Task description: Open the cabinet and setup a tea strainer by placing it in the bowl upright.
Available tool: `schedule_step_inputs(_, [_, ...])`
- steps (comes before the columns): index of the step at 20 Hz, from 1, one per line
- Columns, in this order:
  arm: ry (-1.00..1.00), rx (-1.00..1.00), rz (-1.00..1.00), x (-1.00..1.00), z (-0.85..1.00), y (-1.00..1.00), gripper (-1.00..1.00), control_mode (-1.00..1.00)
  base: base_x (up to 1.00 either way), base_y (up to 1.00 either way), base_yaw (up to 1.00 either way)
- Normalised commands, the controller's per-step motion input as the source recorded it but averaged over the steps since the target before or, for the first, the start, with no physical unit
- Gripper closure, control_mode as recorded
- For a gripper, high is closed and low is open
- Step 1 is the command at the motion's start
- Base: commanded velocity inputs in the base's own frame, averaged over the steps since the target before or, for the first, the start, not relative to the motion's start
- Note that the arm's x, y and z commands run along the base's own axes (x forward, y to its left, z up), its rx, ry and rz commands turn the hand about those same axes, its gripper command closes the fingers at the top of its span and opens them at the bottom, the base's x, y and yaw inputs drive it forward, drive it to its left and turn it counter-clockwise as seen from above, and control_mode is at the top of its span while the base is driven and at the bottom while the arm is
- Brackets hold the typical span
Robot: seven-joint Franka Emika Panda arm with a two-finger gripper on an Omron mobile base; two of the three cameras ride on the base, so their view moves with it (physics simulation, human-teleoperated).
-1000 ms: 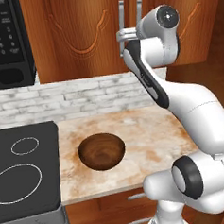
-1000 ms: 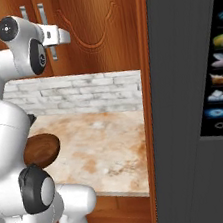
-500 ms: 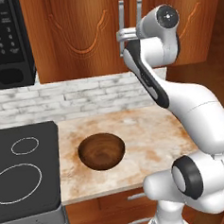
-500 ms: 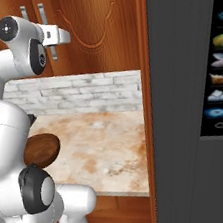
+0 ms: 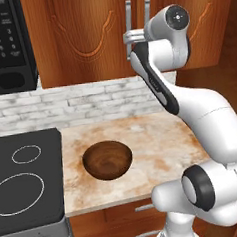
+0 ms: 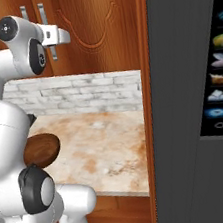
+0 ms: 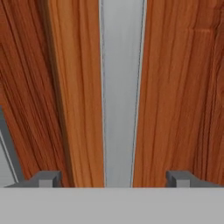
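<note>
In the middle of the hand view, the cabinet's [image 5: 85, 37] silver handle [image 7: 121, 87] runs straight up between the 2 wide-open fingers [image 7: 46, 178], not yet squeezed.

reddish-brown wooden wall cabinet [image 5: 85, 37] with streaked grain, carved curved panels and silver vertical bar handles [image 7: 121, 92]. round dark brown wooden bowl [image 5: 108, 159] showing grain, on a mottled beige-and-rust stone counter [image 5: 152, 138]. whitish-grey brick backsplash [image 5: 64, 104]. black stovetop [image 5: 25, 187] with white ring outlines. black microwave [image 5: 5, 43] with pale keypad marks.
</note>
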Motion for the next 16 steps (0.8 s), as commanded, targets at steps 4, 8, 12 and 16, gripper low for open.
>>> schedule_step_inputs(4, [0.0,0.0,-0.01,-0.17,0.0,-0.07,1.0,-1.0,0.0,0.0,0.0])
schedule_step_inputs(8, [0.0,0.04,0.0,-0.53,0.0,-0.45,1.0,-1.0,0.0,0.0,0.0])
schedule_step_inputs(12, [0.0,0.04,0.0,-0.62,0.0,-0.51,1.0,-1.0,0.0,0.0,0.0])
schedule_step_inputs(16, [0.0,0.03,0.0,-0.63,0.0,-0.51,1.0,-1.0,0.0,0.0,0.0])
